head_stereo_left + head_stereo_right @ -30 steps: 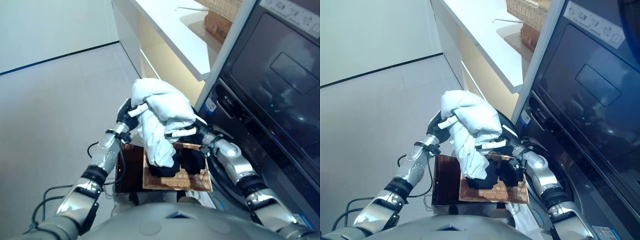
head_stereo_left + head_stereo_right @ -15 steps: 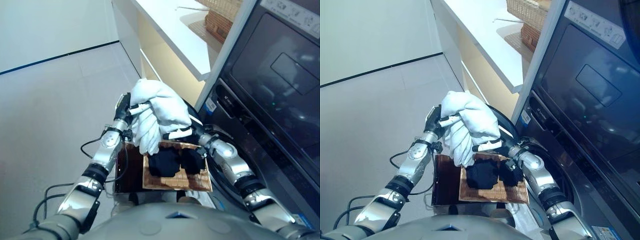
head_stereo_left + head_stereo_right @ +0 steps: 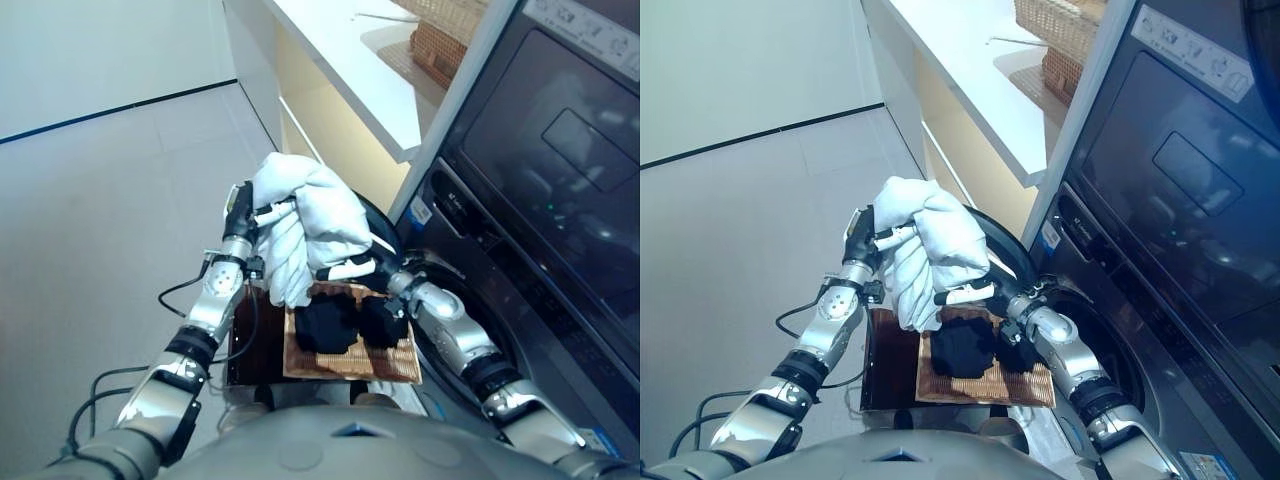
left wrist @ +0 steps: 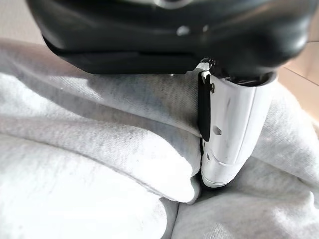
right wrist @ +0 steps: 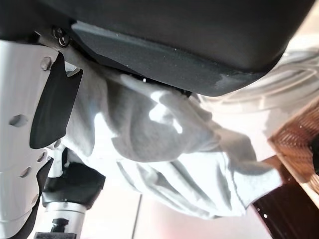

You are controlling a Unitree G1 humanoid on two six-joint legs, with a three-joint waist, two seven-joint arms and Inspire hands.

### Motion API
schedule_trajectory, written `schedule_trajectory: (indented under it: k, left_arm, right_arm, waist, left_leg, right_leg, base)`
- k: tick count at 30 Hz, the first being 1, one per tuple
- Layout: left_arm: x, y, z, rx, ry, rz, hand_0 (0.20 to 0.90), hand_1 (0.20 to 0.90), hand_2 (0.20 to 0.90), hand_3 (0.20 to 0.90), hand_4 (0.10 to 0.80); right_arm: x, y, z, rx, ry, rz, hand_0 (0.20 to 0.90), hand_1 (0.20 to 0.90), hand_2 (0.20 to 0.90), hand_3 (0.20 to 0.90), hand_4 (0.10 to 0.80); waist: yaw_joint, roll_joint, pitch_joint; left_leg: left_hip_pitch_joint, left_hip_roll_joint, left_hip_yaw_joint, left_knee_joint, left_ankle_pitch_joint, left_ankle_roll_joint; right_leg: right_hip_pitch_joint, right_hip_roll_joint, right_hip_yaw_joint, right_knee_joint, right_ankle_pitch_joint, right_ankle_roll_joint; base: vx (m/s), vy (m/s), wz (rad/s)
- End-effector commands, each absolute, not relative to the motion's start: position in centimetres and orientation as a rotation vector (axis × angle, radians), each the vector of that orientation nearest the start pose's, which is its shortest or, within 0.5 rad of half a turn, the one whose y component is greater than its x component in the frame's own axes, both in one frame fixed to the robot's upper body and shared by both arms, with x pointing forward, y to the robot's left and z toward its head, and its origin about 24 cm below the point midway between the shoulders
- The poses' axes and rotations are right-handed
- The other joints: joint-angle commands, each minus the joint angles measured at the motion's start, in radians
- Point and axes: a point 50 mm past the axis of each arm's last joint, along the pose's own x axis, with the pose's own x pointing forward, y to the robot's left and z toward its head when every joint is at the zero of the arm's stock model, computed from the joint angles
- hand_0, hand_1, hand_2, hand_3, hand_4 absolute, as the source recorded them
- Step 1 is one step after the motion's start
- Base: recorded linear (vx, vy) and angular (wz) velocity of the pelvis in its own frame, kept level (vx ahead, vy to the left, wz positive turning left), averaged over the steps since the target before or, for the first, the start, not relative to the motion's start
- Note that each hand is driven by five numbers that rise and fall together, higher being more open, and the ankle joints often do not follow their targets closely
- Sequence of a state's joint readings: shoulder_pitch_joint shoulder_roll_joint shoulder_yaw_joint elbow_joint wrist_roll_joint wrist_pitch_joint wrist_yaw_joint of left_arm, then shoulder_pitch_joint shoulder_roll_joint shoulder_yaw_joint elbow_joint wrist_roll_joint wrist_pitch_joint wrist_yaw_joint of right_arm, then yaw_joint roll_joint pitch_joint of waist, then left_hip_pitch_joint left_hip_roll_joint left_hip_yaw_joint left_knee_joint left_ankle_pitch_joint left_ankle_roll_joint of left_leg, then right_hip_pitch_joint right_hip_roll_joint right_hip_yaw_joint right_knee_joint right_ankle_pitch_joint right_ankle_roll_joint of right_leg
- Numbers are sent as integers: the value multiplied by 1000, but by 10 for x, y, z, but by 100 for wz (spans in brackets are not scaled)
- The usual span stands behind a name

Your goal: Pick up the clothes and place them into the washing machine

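Left hand (image 3: pixel 239 215): dark housing, white-covered thumb. The thumb presses into the left flank of the white garment (image 3: pixel 305 225); the fingers (image 4: pixel 149 35) are closed against the cloth, so this hand grips it.

White garment: soft, matte knit fabric, bunched into a rounded, deeply folded mass. It is held in the air between both hands, above the wicker basket (image 3: pixel 390 362), and in front of the washing machine (image 3: pixel 540 200) opening.

Wicker basket: flat, rectangular, brown woven weave. It contains dark clothes (image 3: pixel 350 322), crumpled into two black lumps.

Right hand (image 3: pixel 360 265): dark housing, white-covered thumb. The thumb lies under the garment's right side; cloth rests against the open hand in the right wrist view.

Washing machine: glossy black front panels, at the right. A white desk (image 3: pixel 350 65) stands beyond it.
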State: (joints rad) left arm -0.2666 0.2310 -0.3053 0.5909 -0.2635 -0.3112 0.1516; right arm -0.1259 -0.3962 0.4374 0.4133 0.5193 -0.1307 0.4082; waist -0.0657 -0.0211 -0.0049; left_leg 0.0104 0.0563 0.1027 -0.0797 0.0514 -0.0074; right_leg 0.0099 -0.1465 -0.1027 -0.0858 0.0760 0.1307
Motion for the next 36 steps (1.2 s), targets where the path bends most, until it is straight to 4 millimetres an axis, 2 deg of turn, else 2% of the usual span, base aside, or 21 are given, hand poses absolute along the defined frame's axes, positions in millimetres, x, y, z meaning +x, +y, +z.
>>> schedule_trajectory:
  k: [1,8,17,25,30,36]
  left_arm:
    - [337,133,81,73,-301,-45,200,200,200,200,300]
    - [336,125,88,118,-347,18,200,200,200,200,300]
    - [335,120,94,227,-396,62,200,200,200,200,300]
    - [331,113,92,241,-389,35,200,200,200,200,300]
    - [324,114,88,118,-357,-10,200,200,200,200,300]
    - [319,119,78,16,-305,-39,200,200,200,200,300]
  right_arm:
    - [256,-101,32,139,-50,757,900,900,900,900,800]
    - [253,-90,32,114,-62,732,900,900,900,900,800]
    - [240,-68,54,97,-147,836,900,900,900,900,800]
    - [240,-65,58,150,-148,810,900,900,900,900,800]
    - [245,-71,54,156,-130,712,900,900,900,900,800]
    - [247,-73,58,120,-151,686,900,900,900,900,800]
  waist:
    - [24,-48,-78]
    - [21,-48,-72]
    - [17,-50,-68]
    - [18,-50,-65]
    - [22,-48,-61]
    - [25,-45,-58]
  left_leg:
    - [18,30,-22,-8,-45,-76]
    - [18,32,-19,-8,-43,-78]
    - [17,35,-13,-8,-45,-78]
    - [17,36,-12,-8,-44,-76]
    - [17,33,-12,-8,-43,-73]
    - [17,33,-9,-8,-44,-72]
  right_leg:
    - [-38,-42,-31,17,2,38]
    - [-39,-39,-31,17,1,36]
    - [-43,-38,-26,16,1,38]
    - [-44,-38,-25,17,1,37]
    - [-44,-39,-25,17,4,37]
    - [-45,-41,-22,17,5,36]
  base:
    - [0,0,0]
    - [0,0,0]
    - [0,0,0]
    - [0,0,0]
    - [0,0,0]
    - [0,0,0]
